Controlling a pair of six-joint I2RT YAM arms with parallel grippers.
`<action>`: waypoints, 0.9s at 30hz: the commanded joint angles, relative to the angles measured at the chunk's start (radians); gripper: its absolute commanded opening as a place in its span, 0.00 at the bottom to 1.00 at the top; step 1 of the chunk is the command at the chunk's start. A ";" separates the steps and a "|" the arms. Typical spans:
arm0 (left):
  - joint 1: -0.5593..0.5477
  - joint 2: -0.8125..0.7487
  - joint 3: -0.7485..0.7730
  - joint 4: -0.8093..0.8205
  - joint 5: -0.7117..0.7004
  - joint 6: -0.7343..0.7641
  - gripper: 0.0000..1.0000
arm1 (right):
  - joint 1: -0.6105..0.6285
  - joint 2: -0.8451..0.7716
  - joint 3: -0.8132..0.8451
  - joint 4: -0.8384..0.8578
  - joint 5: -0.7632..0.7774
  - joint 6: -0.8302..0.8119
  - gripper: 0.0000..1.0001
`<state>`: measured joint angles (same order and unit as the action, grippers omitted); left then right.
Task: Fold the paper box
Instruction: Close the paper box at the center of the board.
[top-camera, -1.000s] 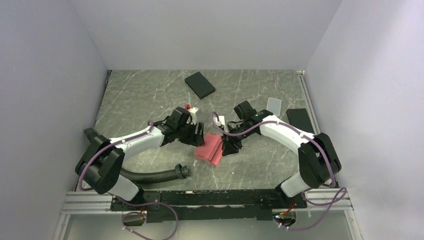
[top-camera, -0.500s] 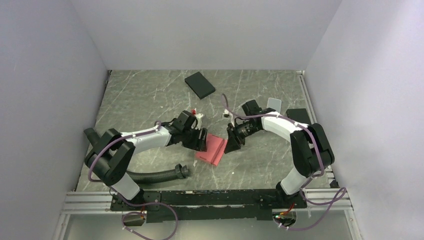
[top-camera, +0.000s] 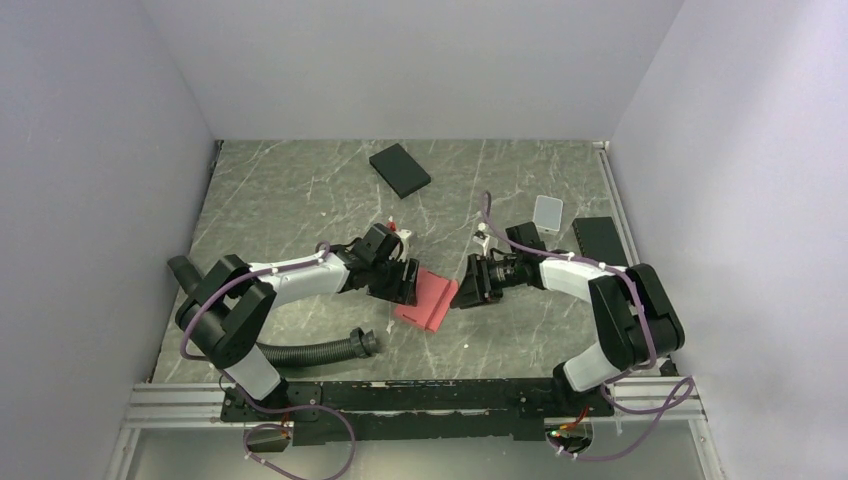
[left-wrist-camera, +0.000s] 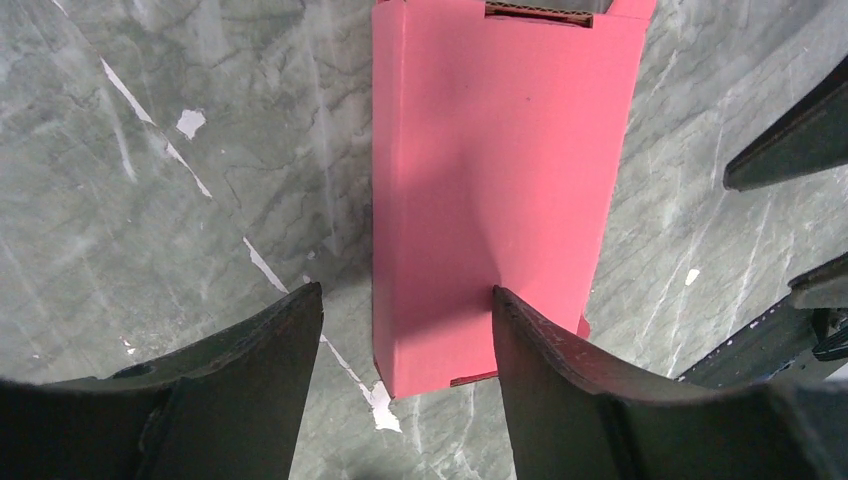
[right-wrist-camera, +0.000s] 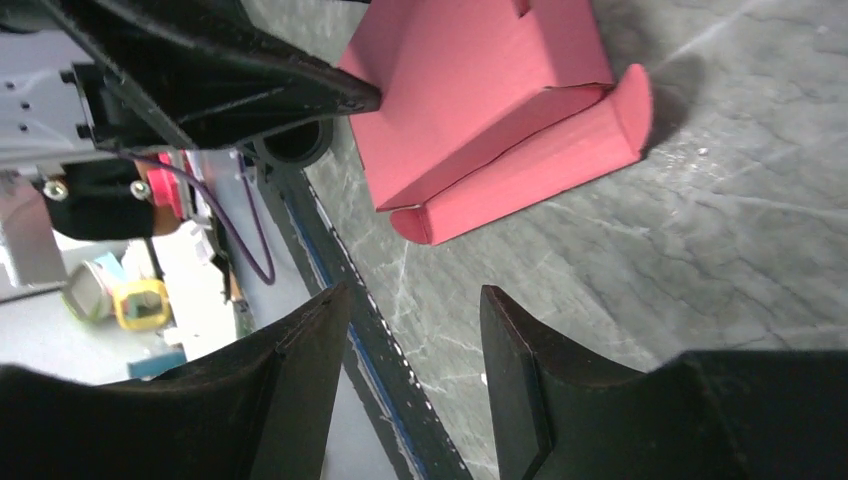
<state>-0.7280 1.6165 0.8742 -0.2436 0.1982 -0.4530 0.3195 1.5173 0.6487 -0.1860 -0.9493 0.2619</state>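
The paper box (top-camera: 428, 301) is pinkish-red and lies flat on the marble table between both grippers. In the left wrist view the box (left-wrist-camera: 500, 170) runs away from me, its near left corner between the fingers. My left gripper (left-wrist-camera: 403, 292) is open; its right fingertip (left-wrist-camera: 520, 320) rests on the box's top face, and bare table shows beside the left finger. My right gripper (right-wrist-camera: 415, 291) is open and empty, just short of the box (right-wrist-camera: 480, 90), whose end flap (right-wrist-camera: 540, 170) lies folded out on the table. From above, the left gripper (top-camera: 408, 285) and right gripper (top-camera: 465, 292) flank the box.
A black flat box (top-camera: 400, 170) lies at the back. A small red-and-white part of the arm shows behind the left wrist. A translucent lid (top-camera: 548, 211) and a black slab (top-camera: 598, 238) sit at the right. A corrugated hose (top-camera: 310, 350) lies front left.
The right gripper has let go of the box, turned and widened its jaws. The box has settled flatter. The left gripper came down over the box's edge.
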 joint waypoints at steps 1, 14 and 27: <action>-0.006 -0.002 0.009 -0.019 -0.046 -0.020 0.68 | -0.028 0.028 -0.032 0.158 -0.010 0.210 0.55; -0.007 0.015 -0.006 0.007 -0.045 -0.089 0.67 | -0.127 0.032 -0.091 0.283 0.083 0.463 0.56; -0.006 0.039 -0.020 0.039 -0.013 -0.138 0.67 | -0.122 0.094 -0.025 0.411 0.155 0.438 0.53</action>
<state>-0.7280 1.6279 0.8719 -0.2161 0.1871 -0.5720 0.1970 1.6039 0.5621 0.1329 -0.8524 0.7155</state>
